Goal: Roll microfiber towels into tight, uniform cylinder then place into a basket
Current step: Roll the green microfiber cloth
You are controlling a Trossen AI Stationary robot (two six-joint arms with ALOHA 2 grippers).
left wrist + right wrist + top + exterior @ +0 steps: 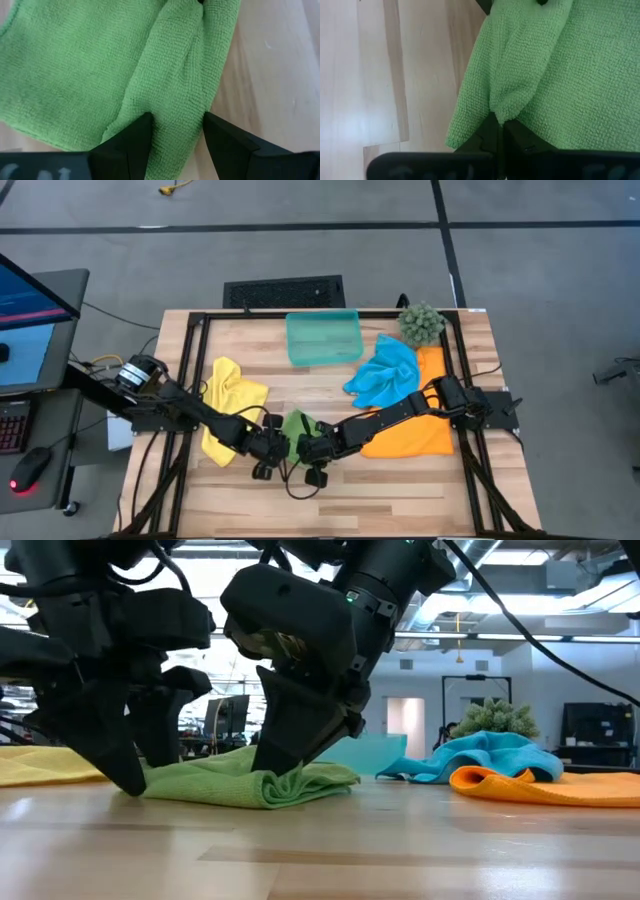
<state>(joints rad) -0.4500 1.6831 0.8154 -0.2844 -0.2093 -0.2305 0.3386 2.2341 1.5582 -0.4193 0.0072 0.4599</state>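
The wooden tabletop [400, 480] carries 4 towels. The orange towel [420, 430] lies flat at the right with the sky blue towel [385, 375] crumpled on its upper corner; the yellow towel [228, 395] lies bunched at the left. The teal basket [323, 338] sits empty at the far edge, well apart from the work. The bright green towel [250, 780] lies near the front edge in the middle, folded over on itself with a thick fold along one side, between both arms.

The left end effector [172, 135] stands spread, its 2 fingers straddling the raised ridge of the green towel without pinching it. The right end effector [499, 125] is almost closed, nipping a small pucker at the towel's folded edge.

To roll well, I judge the right end effector's pinch should take the whole fold edge, not 1 pucker, and turn it over evenly while the left presses the ridge flat so the roll starts straight. Uneven tension would likely cone the cylinder. The cloth is soft and grippy, so slow turns should hold.
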